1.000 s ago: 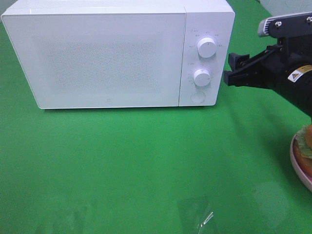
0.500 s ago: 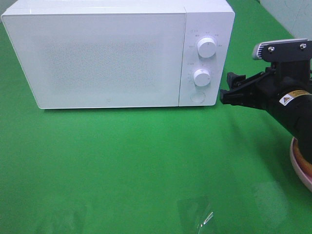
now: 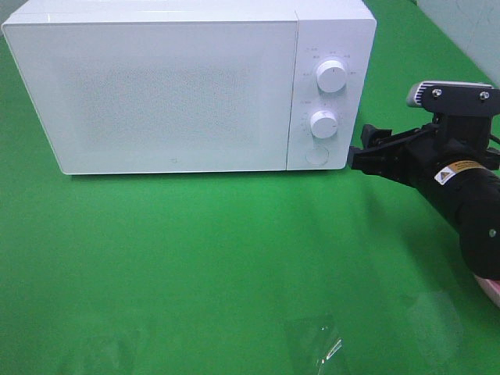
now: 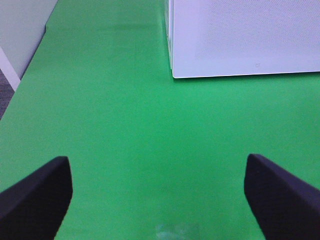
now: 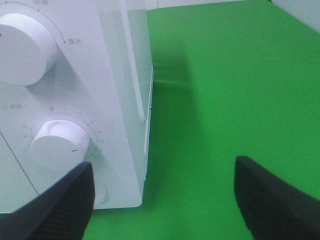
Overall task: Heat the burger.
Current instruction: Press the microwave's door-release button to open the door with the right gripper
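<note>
The green cloth (image 3: pixel 195 266) lies under everything; the white microwave (image 3: pixel 172 86) stands at its back, door closed; my right gripper (image 3: pixel 366 152), jaws spread and empty, hangs just beside its lower right corner; my left gripper (image 4: pixel 157 195) is spread wide over bare cloth; the burger is hidden behind my right arm (image 3: pixel 469 203), with only a sliver of pink plate (image 3: pixel 492 291) showing.

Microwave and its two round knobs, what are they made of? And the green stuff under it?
The microwave looks like smooth white plastic or painted metal; its door shows a fine speckled screen. The knobs seem matte white plastic. The green cover looks like dull cloth or mat.
</note>
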Tool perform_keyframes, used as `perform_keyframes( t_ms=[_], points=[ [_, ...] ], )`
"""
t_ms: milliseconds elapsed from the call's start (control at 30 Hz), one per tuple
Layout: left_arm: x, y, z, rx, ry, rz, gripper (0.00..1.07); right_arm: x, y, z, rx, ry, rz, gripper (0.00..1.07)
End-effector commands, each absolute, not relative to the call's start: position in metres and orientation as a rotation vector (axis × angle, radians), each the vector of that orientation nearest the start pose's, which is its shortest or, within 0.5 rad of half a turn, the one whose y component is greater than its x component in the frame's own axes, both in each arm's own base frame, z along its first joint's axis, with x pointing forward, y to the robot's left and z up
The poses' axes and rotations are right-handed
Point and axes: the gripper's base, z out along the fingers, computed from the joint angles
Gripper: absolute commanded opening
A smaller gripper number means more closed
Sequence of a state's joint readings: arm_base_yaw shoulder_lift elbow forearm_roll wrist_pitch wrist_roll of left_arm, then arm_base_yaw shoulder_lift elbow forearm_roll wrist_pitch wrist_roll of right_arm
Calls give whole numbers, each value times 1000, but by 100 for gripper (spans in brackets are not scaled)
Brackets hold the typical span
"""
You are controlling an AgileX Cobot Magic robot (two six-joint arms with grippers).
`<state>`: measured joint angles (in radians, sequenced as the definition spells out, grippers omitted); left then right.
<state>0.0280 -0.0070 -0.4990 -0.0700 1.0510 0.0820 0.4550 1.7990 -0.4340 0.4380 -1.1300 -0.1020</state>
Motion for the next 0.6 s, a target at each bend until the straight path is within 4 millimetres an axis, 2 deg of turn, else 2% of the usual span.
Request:
perform_keyframes(
  t_ms=[33, 333, 467, 600],
  points=[
    [-8, -6, 278, 55, 1991, -19, 86, 263, 95, 143, -26, 1706, 56, 76],
    [-8, -6, 278, 55, 1991, -19, 86, 256, 113, 144, -28, 1706, 87, 76],
    [-8, -6, 278, 55, 1991, -19, 86, 260, 127, 135, -54, 1721, 99, 76],
    [-8, -6, 278, 55, 1991, -19, 86, 262, 129, 133, -18, 1727, 125, 75]
  ],
)
